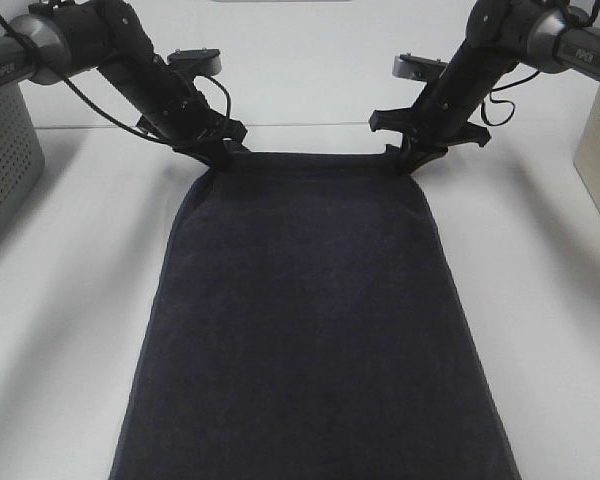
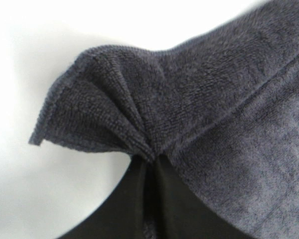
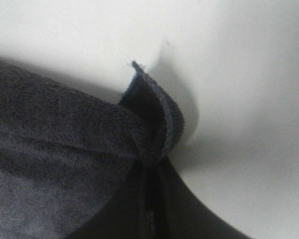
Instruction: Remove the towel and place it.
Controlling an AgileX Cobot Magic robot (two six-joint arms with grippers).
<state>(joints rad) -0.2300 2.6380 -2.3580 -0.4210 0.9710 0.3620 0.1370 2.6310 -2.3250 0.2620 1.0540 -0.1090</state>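
While the long, near-black navy terry towel (image 1: 310, 320) lies flat on the white table (image 1: 70, 300), your left gripper (image 1: 220, 152) and right gripper (image 1: 405, 158) each pinch one upper corner tight; its long axis runs away from both toward the frame's bottom edge.

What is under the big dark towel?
The towel lies spread on the white table, which shows beside it on both sides. Whatever else might be beneath is covered, so I cannot tell.
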